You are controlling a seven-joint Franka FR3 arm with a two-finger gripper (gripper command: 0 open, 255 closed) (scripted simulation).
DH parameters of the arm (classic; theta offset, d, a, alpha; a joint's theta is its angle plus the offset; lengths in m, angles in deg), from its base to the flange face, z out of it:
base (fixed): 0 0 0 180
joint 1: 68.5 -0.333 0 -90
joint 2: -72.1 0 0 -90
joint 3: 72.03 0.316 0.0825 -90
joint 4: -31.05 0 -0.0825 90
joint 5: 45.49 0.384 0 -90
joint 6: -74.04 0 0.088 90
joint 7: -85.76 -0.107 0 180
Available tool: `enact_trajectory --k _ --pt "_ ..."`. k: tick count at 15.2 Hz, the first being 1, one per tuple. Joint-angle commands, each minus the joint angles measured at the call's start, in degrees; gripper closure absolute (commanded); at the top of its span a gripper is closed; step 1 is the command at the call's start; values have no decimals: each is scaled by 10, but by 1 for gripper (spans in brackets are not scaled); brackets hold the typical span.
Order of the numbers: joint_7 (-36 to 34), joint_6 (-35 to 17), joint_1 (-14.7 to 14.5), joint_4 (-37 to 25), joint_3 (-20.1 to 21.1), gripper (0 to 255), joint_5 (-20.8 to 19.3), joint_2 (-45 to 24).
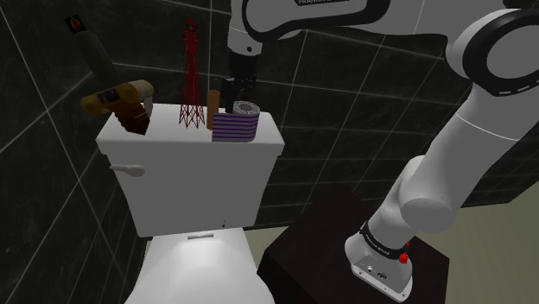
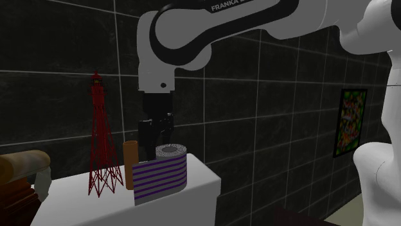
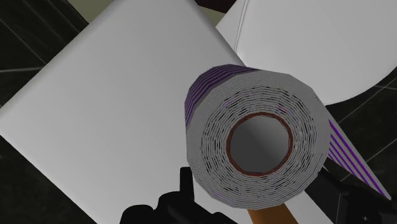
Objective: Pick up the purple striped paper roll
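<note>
The paper roll (image 1: 236, 123) stands upright on the white toilet tank lid (image 1: 168, 136), white with purple stripes round its side and a brown core. My black gripper (image 1: 235, 93) hangs close behind it, pointing down. In the second exterior view the gripper (image 2: 157, 141) is just above and behind the top of the roll (image 2: 160, 176). In the wrist view the roll (image 3: 257, 143) is seen end-on, and the gripper (image 3: 261, 194) is open with one finger on each side of the roll's rim, neither clasping it.
A red lattice tower model (image 1: 189, 78) and a brown upright cylinder (image 1: 212, 108) stand close beside the roll. A brown and orange object (image 1: 121, 102) lies at the tank's far end. Dark tiled walls lie behind, the toilet seat (image 1: 203, 268) below, and the dark stand (image 1: 324, 229) beside it.
</note>
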Motion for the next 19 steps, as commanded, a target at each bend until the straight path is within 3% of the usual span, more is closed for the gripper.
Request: enact_trajectory --k 1,19 --pt "0 0 0 1 0 255 0 -1" --pt "0 117 0 -117 0 255 0 -1"
